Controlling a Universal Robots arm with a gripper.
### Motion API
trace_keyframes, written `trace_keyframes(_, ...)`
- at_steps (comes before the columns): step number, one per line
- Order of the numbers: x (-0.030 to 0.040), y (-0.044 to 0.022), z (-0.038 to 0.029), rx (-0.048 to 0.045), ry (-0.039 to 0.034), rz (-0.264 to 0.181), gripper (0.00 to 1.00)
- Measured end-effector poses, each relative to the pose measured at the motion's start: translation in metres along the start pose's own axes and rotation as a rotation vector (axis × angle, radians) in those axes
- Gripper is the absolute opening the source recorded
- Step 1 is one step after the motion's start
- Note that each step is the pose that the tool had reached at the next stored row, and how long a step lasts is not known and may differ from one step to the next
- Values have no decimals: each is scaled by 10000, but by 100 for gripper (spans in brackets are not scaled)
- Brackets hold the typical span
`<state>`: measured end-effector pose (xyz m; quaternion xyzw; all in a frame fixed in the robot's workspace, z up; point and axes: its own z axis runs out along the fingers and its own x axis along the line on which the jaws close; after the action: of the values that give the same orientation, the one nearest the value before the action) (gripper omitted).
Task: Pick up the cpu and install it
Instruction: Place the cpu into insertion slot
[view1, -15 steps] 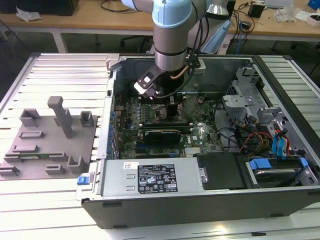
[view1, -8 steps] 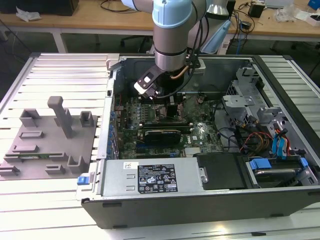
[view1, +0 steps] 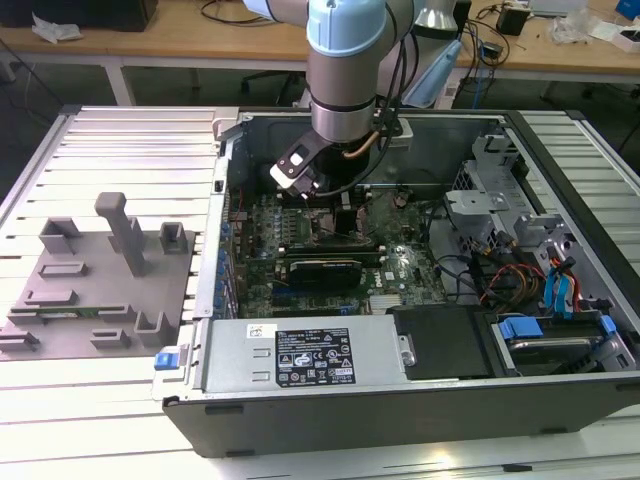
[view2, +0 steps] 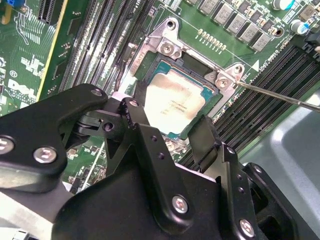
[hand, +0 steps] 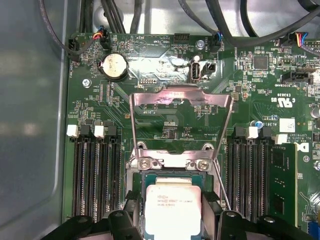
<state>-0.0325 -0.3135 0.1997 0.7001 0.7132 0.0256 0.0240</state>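
Probably light, stiff and fragile underneath, the cpu (hand: 172, 210) sat over the socket (hand: 170, 161), pinched by its thin opposite edges in the narrowed gripper (view2: 167, 120).

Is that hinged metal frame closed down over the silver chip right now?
No: in the first wrist view the hinged metal frame is swung back open, leaving the cpu uncovered.

A stout cylindrical arm (view1: 345, 70), silver-grey metal capped in pale blue, carries black cables (view1: 395, 70) down its side, with a tan lead (view1: 358, 148) curling at the wrist. The gripper (view2: 167, 121) in the second wrist view is matte black, built of angular hinged plates fastened with round silver screws (view2: 180, 204).
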Motion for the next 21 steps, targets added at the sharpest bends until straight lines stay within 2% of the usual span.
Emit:
trace_keyframes(4,0,1,-10,0,-1,-1,60)
trace_keyframes(14,0,6,-88,0,-3,-1,60)
trace_keyframes(19,0,7,-91,0,-3,-1,60)
trace_keyframes(20,0,7,-91,-1,-4,-1,58)
trace_keyframes(21,0,7,-91,0,-4,-2,52)
